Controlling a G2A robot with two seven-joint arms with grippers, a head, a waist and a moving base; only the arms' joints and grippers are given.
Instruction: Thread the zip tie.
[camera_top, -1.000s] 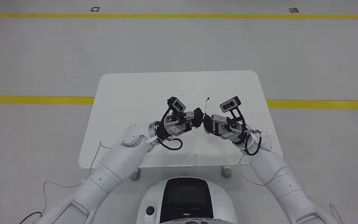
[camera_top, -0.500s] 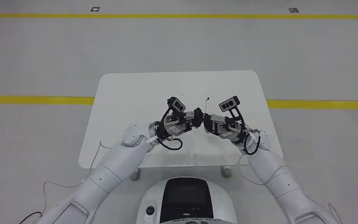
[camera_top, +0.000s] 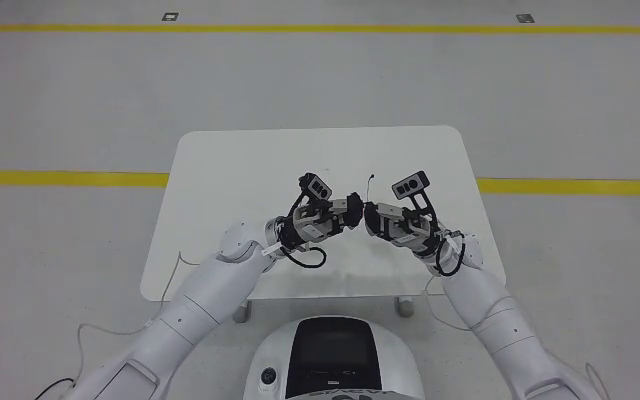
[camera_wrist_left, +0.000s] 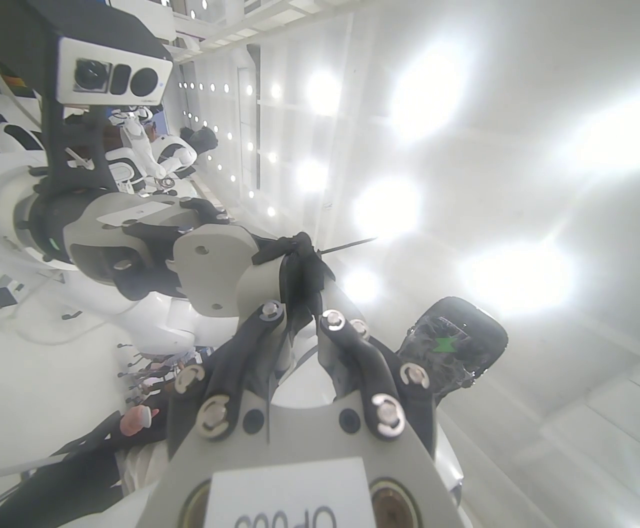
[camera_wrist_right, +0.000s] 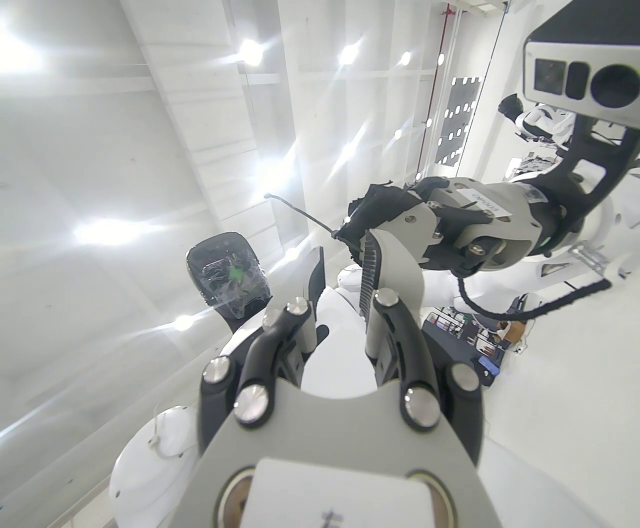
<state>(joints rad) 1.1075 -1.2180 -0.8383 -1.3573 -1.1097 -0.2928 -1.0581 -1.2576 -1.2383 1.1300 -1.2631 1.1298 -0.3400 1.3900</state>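
Observation:
A thin black zip tie (camera_top: 370, 185) is held in the air above the middle of the white table (camera_top: 220, 170). My left gripper (camera_top: 353, 208) is shut on it. In the left wrist view the dark fingers (camera_wrist_left: 270, 312) pinch the zip tie (camera_wrist_left: 350, 245), whose free end sticks out past them. My right gripper (camera_top: 368, 212) faces the left one, tip to tip. In the right wrist view the right gripper (camera_wrist_right: 345, 260) stands open, and the left gripper (camera_wrist_right: 350, 232) with the zip tie (camera_wrist_right: 300, 212) sits just beyond the gap. I cannot tell whether the right fingers touch the tie.
Both arms hover over the table's near half. Around the table lies grey floor with yellow lines (camera_top: 80, 178).
My right gripper has closed its fingers a little, without moving toward the left one. The left gripper and the zip tie have stayed in place.

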